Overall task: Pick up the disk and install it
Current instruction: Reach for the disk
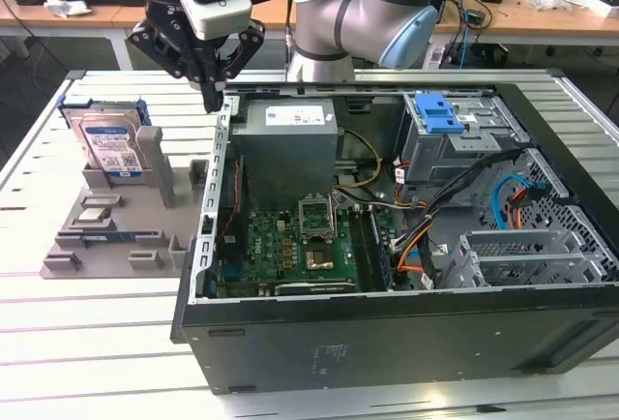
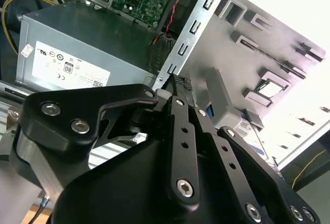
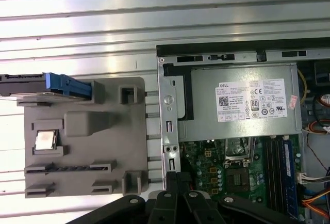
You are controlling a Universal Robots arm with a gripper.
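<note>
The disk, silver with a white-and-blue label and blue side rails, stands upright in a slot of the grey holder at the exterior view's left. In the first wrist view the disk shows edge-on beside its blue rail. My gripper hangs at the computer case's far-left corner, to the right of the disk and apart from it. Its fingers meet at a point with nothing between them, as both wrist views show. A corner of the disk's label peeks past the fingers.
The open computer case lies on the slatted table. Inside are a grey power supply box, the motherboard and a drive cage with a blue latch. A small chip rests on the holder.
</note>
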